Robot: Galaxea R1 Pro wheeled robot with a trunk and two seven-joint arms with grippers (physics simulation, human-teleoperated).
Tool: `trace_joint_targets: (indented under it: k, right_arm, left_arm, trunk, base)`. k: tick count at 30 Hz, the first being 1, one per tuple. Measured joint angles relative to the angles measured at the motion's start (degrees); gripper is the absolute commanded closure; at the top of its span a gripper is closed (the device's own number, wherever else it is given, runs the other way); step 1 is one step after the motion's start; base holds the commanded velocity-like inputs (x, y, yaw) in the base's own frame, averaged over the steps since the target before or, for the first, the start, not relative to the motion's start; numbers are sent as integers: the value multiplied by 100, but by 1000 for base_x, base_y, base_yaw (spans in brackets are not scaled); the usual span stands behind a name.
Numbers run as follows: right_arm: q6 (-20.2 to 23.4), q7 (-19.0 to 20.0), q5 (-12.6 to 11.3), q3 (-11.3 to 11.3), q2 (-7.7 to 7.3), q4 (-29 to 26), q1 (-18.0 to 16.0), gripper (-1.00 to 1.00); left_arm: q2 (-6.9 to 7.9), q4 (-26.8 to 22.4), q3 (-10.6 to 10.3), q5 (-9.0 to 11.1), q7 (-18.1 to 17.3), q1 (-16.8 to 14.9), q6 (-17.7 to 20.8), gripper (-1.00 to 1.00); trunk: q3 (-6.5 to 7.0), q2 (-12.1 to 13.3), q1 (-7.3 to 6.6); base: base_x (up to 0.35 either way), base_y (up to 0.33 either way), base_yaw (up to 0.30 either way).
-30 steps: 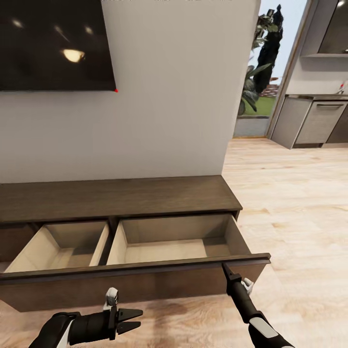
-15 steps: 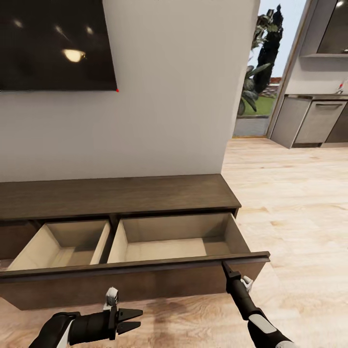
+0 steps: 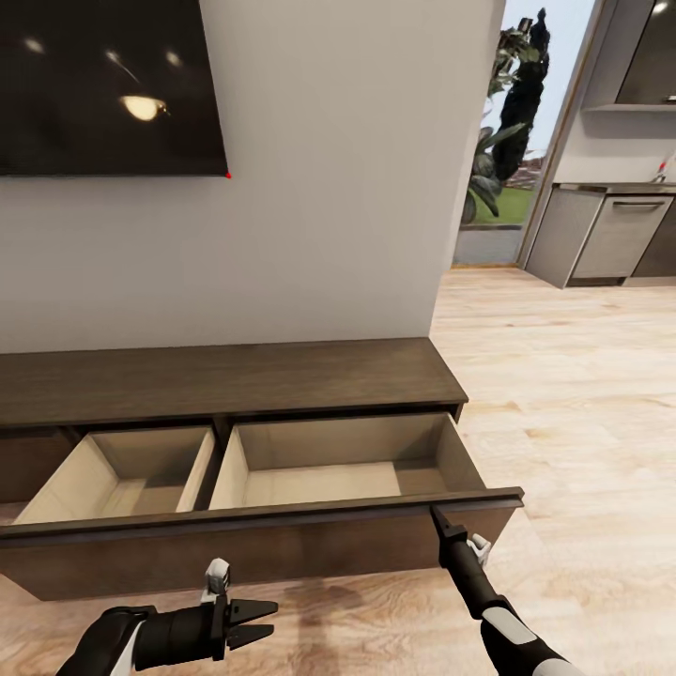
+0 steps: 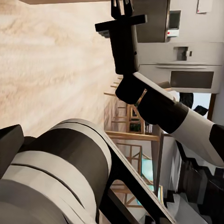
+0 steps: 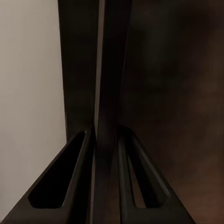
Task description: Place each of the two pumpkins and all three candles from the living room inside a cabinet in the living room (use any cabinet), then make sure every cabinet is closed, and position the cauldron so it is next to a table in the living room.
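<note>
Cabinet [image 3: 225, 380] runs long and low across your view against the pale wall, dark brown wood grain, its long axis left to right. Nearest you, your left gripper [image 3: 265, 621] hovers over the plank floor [image 3: 582, 404], forearm lying level, its black pointed fingers slightly apart with nothing between them. Your right gripper [image 3: 437, 518] reaches up on a steep arm to the drawer front [image 3: 282, 549], its slim fingers [image 5: 81, 182] clamped on the thin top edge. Both pale-wood compartments stand pulled out. Above hangs a glossy black TV [image 3: 103, 84].
</note>
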Motion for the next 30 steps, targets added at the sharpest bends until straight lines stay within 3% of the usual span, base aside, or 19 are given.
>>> trace_joint_targets:
  k: [5, 6, 8, 17, 30]
  right_arm:
    - [3, 0, -1, -1, 0, 0, 0, 100]
    - [3, 0, -1, -1, 0, 0, 0, -100]
    - [22, 122, 83, 238, 6, -7, 203, -100]
    - [23, 122, 78, 228, 3, -6, 203, -100]
    - [23, 116, 75, 220, -3, -6, 203, -100]
  left_arm:
    - [-12, 0, 0, 0, 0, 0, 0, -100]
    - [-18, 0, 0, 0, 0, 0, 0, -100]
    - [-30, 0, 1, -4, 0, -1, 0, -100]
    - [-33, 1, 4, -3, 0, -1, 0, -100]
    - [-34, -3, 0, -7, 0, -1, 0, -100]
  trunk:
    - [0, 0, 0]
    - [0, 0, 0]
    - [-1, -1, -1]
    - [-1, -1, -1]
    - [-1, -1, 1]
  base:
    - [0, 0, 0]
    - [0, 0, 0]
    - [0, 0, 0]
    - [-14, 0, 0]
    - [-198, 0, 0]
